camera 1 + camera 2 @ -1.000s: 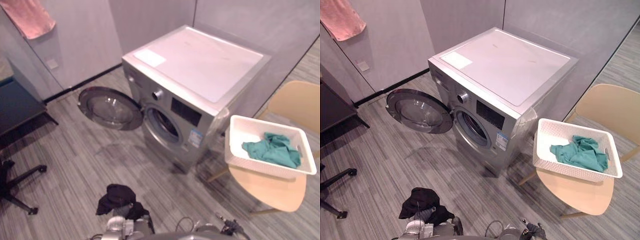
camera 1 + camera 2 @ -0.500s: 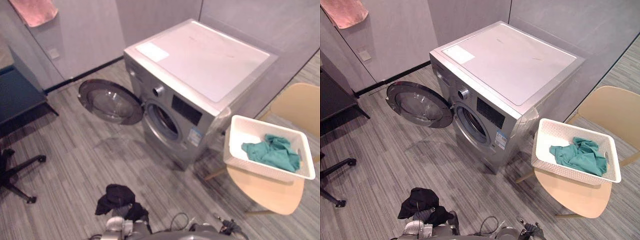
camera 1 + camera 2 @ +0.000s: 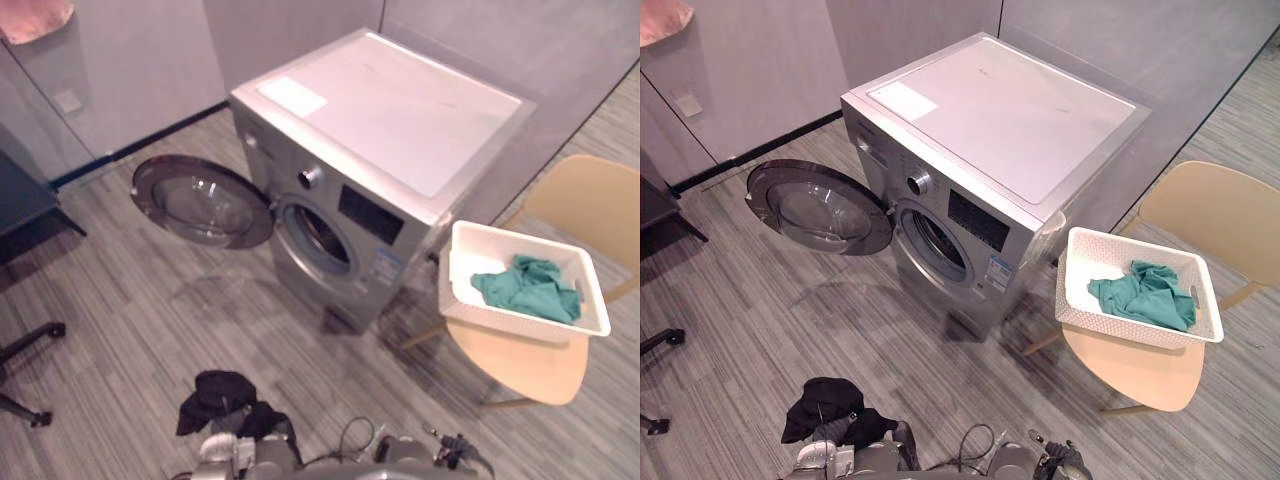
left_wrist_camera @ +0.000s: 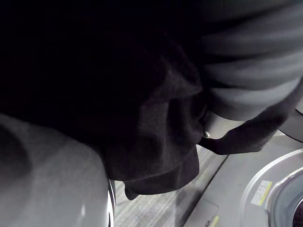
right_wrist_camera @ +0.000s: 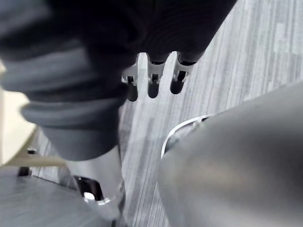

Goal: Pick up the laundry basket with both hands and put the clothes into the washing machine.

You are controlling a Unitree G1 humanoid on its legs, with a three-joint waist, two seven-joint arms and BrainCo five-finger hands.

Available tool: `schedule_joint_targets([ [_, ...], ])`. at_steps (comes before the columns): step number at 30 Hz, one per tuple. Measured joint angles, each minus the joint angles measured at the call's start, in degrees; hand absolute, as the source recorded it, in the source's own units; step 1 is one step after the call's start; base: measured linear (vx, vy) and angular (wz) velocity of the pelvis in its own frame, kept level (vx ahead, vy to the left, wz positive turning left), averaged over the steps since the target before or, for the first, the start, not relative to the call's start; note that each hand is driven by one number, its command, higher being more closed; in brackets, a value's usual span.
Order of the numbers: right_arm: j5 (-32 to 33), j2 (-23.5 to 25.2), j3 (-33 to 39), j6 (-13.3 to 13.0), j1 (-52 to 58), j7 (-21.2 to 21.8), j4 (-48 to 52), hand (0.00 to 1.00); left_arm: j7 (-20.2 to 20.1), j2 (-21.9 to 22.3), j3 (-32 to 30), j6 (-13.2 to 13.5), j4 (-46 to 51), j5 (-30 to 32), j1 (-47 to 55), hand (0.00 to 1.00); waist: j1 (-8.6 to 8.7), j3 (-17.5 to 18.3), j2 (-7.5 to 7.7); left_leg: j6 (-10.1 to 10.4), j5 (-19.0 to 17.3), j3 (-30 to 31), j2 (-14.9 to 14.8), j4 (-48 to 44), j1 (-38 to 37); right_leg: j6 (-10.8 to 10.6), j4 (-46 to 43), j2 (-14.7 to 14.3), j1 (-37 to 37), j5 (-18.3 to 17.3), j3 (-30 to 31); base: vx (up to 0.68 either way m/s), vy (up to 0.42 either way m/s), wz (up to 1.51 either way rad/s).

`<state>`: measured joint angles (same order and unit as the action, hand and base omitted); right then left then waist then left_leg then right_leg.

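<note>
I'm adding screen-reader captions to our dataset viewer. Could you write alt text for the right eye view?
A silver front-loading washer stands mid-view with its round door swung open to the left. To its right, a white basket holding green clothes sits on a tan chair, over a grey striped floor.

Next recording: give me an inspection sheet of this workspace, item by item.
surface: grey striped floor.
job's things: white laundry basket stands on a beige chair, with green clothes inside; the washing machine is beside it, its round door open.
clutter: pink cloth hanging on the wall.
hands: right hand open, fingers straight, holding nothing, above the floor; left hand low, far from the basket.
cables: black loop between the hands.
surroundings: grey walls, dark table, office-chair base.
</note>
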<state>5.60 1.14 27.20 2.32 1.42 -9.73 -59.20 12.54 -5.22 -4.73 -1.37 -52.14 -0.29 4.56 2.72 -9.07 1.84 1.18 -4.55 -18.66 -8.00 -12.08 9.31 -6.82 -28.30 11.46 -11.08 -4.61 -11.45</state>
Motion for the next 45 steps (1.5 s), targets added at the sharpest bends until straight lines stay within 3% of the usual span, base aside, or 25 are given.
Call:
schedule_joint_targets([
  [2,0.96,0.16,0.30,-0.11,1.39,0.00,-0.27,0.00,-0.07,-0.52,-1.11,-0.01,-0.21,0.04,-1.10,1.00,0.13,-0.05,0.94,-0.37,0.78,2.48,-0.52,2.36,-0.71,0.35,5.10,-9.10,-0.16,-4.17,8.74,0.14,-0.014,0.48],
  [4,1.46,0.34,2.70,-0.30,2.57,-0.04,-0.79,0.00,-0.20,0.60,-2.88,-0.02,-0.32,0.21,-1.30,1.00,0.37,-0.23,1.35,-0.40,2.55,3.86,0.54,6.62,-2.94,1.11,13.57,-13.86,0.09,-3.92,11.92,0.18,-0.048,0.50],
  [5,1.94,0.48,4.52,-0.47,3.16,-0.04,-1.33,0.00,-0.25,1.70,-4.35,-0.02,-0.37,0.86,-1.46,1.00,0.98,-0.58,1.65,-0.25,3.00,4.80,1.72,8.61,-4.20,2.56,20.78,-15.07,0.12,-1.39,12.18,0.20,-0.049,0.52],
  [6,2.26,0.69,5.33,-0.49,3.41,-0.07,-1.44,0.00,-0.26,2.19,-5.08,-0.03,-0.43,1.01,-1.60,1.00,1.29,-0.85,2.01,-0.26,3.00,5.23,2.42,9.02,-4.81,2.64,23.87,-15.03,0.06,0.66,12.20,0.19,-0.067,0.66],
  [7,2.67,1.18,6.91,-0.55,4.24,-0.07,-1.41,0.00,-0.35,3.22,-6.20,-0.06,-0.92,1.24,-1.95,1.00,1.82,-1.18,2.70,-0.10,2.71,6.90,3.82,9.46,-6.07,3.18,25.63,-13.99,0.80,7.18,11.57,0.30,-0.087,0.77],
  [8,2.80,1.68,8.71,-0.59,5.14,-0.08,-1.34,0.00,-0.74,3.80,-6.76,-0.06,-1.36,1.44,-2.42,1.00,1.90,-1.18,1.92,0.43,2.45,8.61,4.05,10.34,-7.32,5.94,26.27,-13.91,3.14,7.37,9.79,0.33,-0.082,0.71],
  [9,2.84,2.27,9.37,-0.59,5.22,-0.09,-1.08,0.00,-1.19,4.39,-7.08,0.00,-1.11,1.84,-2.50,1.00,1.66,-1.40,1.29,0.46,2.46,8.58,3.87,10.59,-7.94,6.75,24.82,-13.90,2.96,6.64,8.99,0.36,-0.081,0.56],
  [10,2.87,2.53,10.81,-0.72,5.28,-0.09,0.01,0.00,-1.51,5.59,-7.23,-0.02,-0.63,2.84,-2.44,1.00,1.86,-2.08,0.27,1.10,2.34,9.10,3.71,10.59,-9.68,8.86,20.29,-13.76,2.88,3.44,7.83,0.27,-0.070,0.48],
  [12,3.42,2.91,11.27,-0.67,5.79,-0.05,1.82,0.00,-2.40,7.28,-7.24,-0.02,0.02,3.32,-2.32,1.00,2.45,-1.97,-1.31,2.72,0.19,8.77,2.76,7.19,-11.56,8.70,16.96,-13.43,5.96,0.52,4.46,0.24,-0.072,0.66],
  [15,3.55,3.55,10.51,-0.90,5.81,-0.03,5.11,0.00,-2.55,8.61,-7.16,0.01,1.44,3.32,-2.23,1.00,2.42,-1.12,-1.97,3.36,-1.87,7.75,1.94,-0.22,-10.07,8.67,15.57,-13.11,8.70,-1.24,3.08,0.16,-0.034,0.59],
  [16,4.02,4.05,9.60,-1.19,5.37,0.03,6.95,0.00,-2.70,9.22,-6.64,0.13,3.69,3.31,-2.44,1.00,2.46,-0.84,-1.98,4.03,-4.64,7.62,1.35,-13.21,-4.69,9.61,15.49,-12.14,10.43,-4.92,2.07,0.11,-0.009,0.62],
  [18,4.07,3.73,7.41,-1.17,5.39,0.02,8.09,0.00,-2.86,9.30,-6.96,0.03,5.05,3.34,-2.12,1.00,1.98,-0.73,-3.78,4.13,-4.32,7.36,-1.69,-27.11,0.84,9.91,15.40,-12.94,12.23,-5.61,1.15,0.10,0.028,0.35],
  [20,4.10,2.54,4.23,-1.22,5.45,-0.09,9.31,0.00,-2.43,9.74,-6.99,-0.01,5.35,3.22,-0.38,1.00,0.80,-0.57,-5.10,2.95,-0.84,7.55,-3.21,-36.46,3.20,10.43,15.27,-13.30,14.09,-7.01,3.57,0.09,0.089,-0.42],
  [21,4.41,2.37,2.37,-1.31,5.37,-0.19,10.53,0.00,-2.30,9.48,-6.84,-0.03,5.78,3.17,0.61,1.00,0.29,-0.40,-5.16,0.48,-1.82,7.75,-3.12,-39.21,4.93,10.66,14.86,-13.17,14.49,-7.72,6.16,0.09,0.111,-0.77],
  [22,4.70,2.41,1.67,-1.40,5.13,-0.23,11.13,0.00,-2.32,9.44,-6.73,-0.05,6.13,3.18,0.75,1.00,-0.37,-0.20,-5.47,-0.35,-3.52,7.73,-2.84,-38.55,4.95,10.86,14.11,-13.01,13.93,-8.27,8.00,0.12,0.168,-1.25],
  [23,5.15,2.35,0.74,-1.67,4.41,-0.15,11.65,0.00,-2.20,9.37,-6.70,-0.04,6.91,3.18,0.99,1.00,-1.13,-0.16,-5.63,-0.77,-6.60,8.27,-2.04,-35.91,5.04,10.45,12.55,-12.49,12.66,-8.82,11.38,0.12,0.164,-1.19],
  [25,5.15,2.33,-1.14,-1.85,4.30,-0.36,12.71,0.00,-2.03,9.19,-6.61,-0.03,7.01,3.18,1.20,1.00,-1.43,-0.17,-5.21,-0.90,-9.13,12.68,0.28,-29.80,5.08,9.22,11.40,-11.41,11.70,-9.50,16.16,0.15,0.261,-1.39],
  [28,5.15,2.29,-1.76,-1.88,4.60,-1.36,13.17,0.00,-1.73,9.12,-6.21,0.19,7.26,3.18,1.44,1.00,-1.68,-0.09,-5.13,-0.39,-8.83,24.15,2.46,-18.15,5.03,6.12,10.11,-10.57,10.08,-10.96,24.50,0.18,0.339,-1.45],
  [29,5.07,2.18,-1.81,-1.88,4.98,-1.63,13.20,0.00,-1.29,9.18,-6.02,0.46,7.22,3.19,1.99,1.00,-1.95,0.85,-6.09,0.57,-7.85,27.08,1.61,-11.50,4.17,4.01,9.00,-11.50,8.64,-12.04,28.12,0.20,0.375,-1.59],
  [30,5.05,1.90,-1.73,-1.93,5.42,-1.67,13.03,0.00,-1.22,9.53,-6.04,0.54,6.90,3.19,2.29,1.00,-1.96,1.36,-6.89,6.21,-6.48,26.91,0.66,-10.62,3.80,2.54,8.06,-11.97,8.15,-12.58,29.39,0.26,0.441,-1.38],
  [32,5.00,3.34,-1.41,-1.71,7.20,-1.76,11.01,0.00,-0.59,7.67,-6.16,0.52,6.03,3.21,2.21,1.00,-1.19,2.88,-3.13,3.33,-8.06,21.63,3.51,-10.90,2.31,1.77,8.53,-9.31,8.01,-12.43,35.22,0.22,0.326,-0.84],
  [35,5.10,3.58,0.51,-1.15,7.40,-1.69,8.37,0.00,-0.01,6.88,-5.71,0.60,4.30,3.26,1.89,1.00,-0.61,4.01,-1.48,1.90,-8.95,16.89,4.20,-9.24,-0.14,0.76,9.73,-8.30,7.74,-8.33,40.15,0.18,0.275,-0.72],
  [37,5.15,3.67,1.62,-1.13,7.25,-1.51,8.05,0.00,-0.08,6.17,-3.81,0.59,4.16,3.30,1.61,1.00,-0.56,4.07,-1.58,1.64,-8.80,14.02,4.13,-7.31,-1.61,0.20,10.74,-8.23,6.71,-5.78,42.41,0.13,0.198,-0.82],
  [41,5.53,3.42,3.93,-1.07,5.70,-1.42,6.34,0.00,-0.06,4.75,-1.99,0.55,1.76,3.30,-0.16,1.00,-0.56,4.48,-1.92,0.36,-7.97,8.11,4.00,-4.16,-2.28,-3.08,12.55,-8.31,3.17,-1.71,47.29,0.03,0.093,-0.85],
  [45,5.69,2.15,4.42,-1.03,4.97,-1.29,6.25,0.00,-0.04,4.37,-1.84,0.59,0.83,3.30,-2.50,1.00,-0.80,4.17,-3.90,0.34,-7.97,3.88,2.41,-3.84,-2.30,-3.25,15.59,-9.26,1.24,2.15,49.00,-0.02,-0.007,-0.74],
])
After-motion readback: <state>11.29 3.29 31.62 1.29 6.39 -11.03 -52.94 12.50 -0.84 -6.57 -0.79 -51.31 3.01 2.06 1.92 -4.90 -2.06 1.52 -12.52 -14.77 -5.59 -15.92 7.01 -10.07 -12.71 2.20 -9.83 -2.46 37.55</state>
